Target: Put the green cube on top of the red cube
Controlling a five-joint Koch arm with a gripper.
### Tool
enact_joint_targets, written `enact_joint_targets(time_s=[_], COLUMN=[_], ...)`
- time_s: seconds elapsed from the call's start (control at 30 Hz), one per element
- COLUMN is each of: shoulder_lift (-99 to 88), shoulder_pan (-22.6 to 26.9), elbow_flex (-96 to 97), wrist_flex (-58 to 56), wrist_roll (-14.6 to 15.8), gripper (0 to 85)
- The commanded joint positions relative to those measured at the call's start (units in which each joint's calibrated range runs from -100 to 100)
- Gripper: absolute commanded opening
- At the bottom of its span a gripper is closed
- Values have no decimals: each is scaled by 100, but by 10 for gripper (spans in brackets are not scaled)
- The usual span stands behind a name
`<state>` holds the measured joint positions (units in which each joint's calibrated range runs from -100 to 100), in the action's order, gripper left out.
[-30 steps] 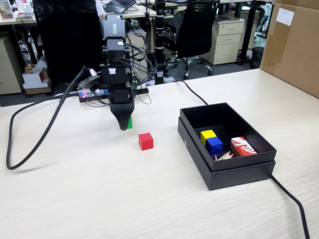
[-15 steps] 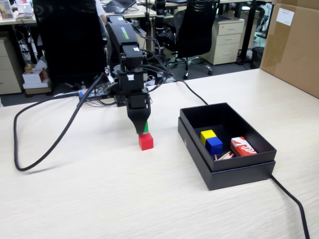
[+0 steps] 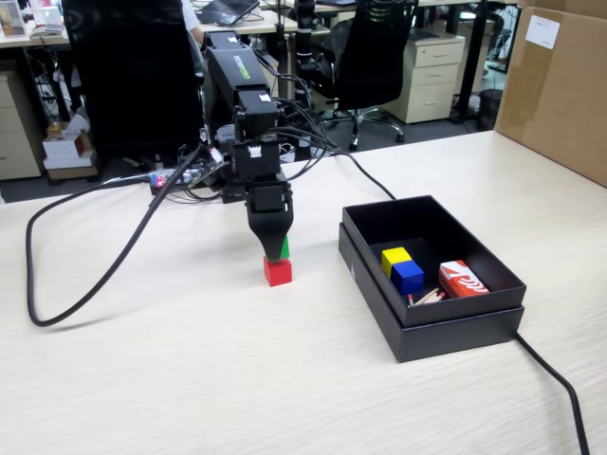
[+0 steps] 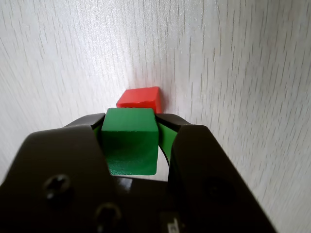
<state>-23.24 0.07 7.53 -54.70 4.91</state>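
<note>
You have the green cube [image 4: 130, 141] clamped between the two jaws of the gripper [image 4: 132, 127], so the cube cannot fall while it hangs above its target. In the wrist view it fills the middle of the frame, and the red cube [image 4: 140, 98] shows just above it, a little to the right. In the fixed view the red cube [image 3: 278, 271] sits on the table [image 3: 190, 379] near the centre of the frame, and the green cube [image 3: 284, 248] is directly over it, very close; I cannot tell if the two already touch. I judge the green cube is held this way so that it can be lowered straight onto the red one.

The arm [image 3: 242, 104] reaches forward from the upper left of the fixed view, and the wrist bends down so the gripper [image 3: 278, 248] points almost vertically at the table. The black box [image 3: 455, 322] at the right stays well apart from it.
</note>
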Motion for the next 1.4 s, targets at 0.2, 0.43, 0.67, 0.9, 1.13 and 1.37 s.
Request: enact_joint_targets(time_s=[0.2, 0.43, 0.67, 0.9, 1.13, 1.37], shoulder_lift=[-80, 0, 115, 207, 230, 172], shoulder_pan=[0, 0, 0, 0, 34, 49], elbow_flex=[-327, -264, -236, -227, -155, 8], wrist_flex=[92, 92, 92, 92, 92, 92], wrist_roll=[24, 24, 24, 29, 20, -10], gripper=[32, 33, 33, 36, 219, 455])
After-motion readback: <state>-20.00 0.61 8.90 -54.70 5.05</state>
